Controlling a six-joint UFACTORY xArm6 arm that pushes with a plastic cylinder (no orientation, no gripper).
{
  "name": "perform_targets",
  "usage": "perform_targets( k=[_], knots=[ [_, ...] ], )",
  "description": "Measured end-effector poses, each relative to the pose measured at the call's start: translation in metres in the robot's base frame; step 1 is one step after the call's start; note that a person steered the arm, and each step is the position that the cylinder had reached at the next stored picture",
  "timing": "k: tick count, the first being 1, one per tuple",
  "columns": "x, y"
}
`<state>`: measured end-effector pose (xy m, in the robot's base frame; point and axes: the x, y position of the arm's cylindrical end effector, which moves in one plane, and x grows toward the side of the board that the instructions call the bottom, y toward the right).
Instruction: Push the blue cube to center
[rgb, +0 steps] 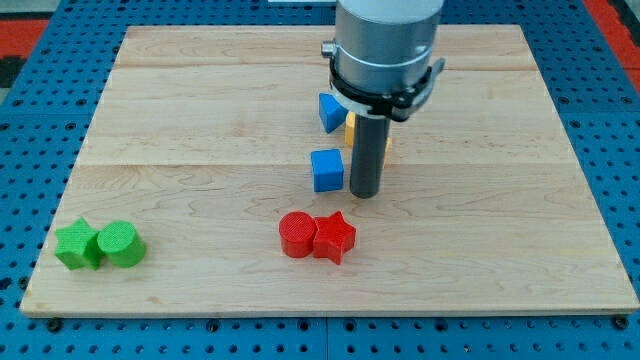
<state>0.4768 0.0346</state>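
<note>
- Blue cube (327, 170) sits near the middle of the wooden table (200, 110).
- My tip (365, 193) rests just beside the cube, on the view's right; the rod has no fingers.
- Another blue block (331, 111) lies above, beside a partly hidden yellow block (351, 128).
- Red cylinder (297, 235) touches red star (335, 238) below.
- Two green blocks, one (77, 246) touching the other (121, 244), lie at bottom left.

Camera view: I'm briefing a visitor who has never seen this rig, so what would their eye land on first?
The big grey arm at the view's top, ending in a dark rod whose tip sits just right of the blue cube near the board's middle. Next, the bright pairs: a red cylinder touching a red star below, and two green blocks at bottom left.
</note>
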Motion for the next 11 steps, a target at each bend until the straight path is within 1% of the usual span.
perform_targets(
  k=[1, 2, 3, 5, 6, 7, 8, 9, 10, 11],
  knots=[
    [-0.020, -0.056],
    [-0.018, -0.084],
    [-0.004, -0.086],
    [-0.067, -0.096],
    [-0.045, -0.103],
    [-0.040, -0.143],
    [-0.082, -0.177],
    [-0.125, -0.179],
    [-0.127, -0.154],
    [-0.104, -0.131]
  ],
)
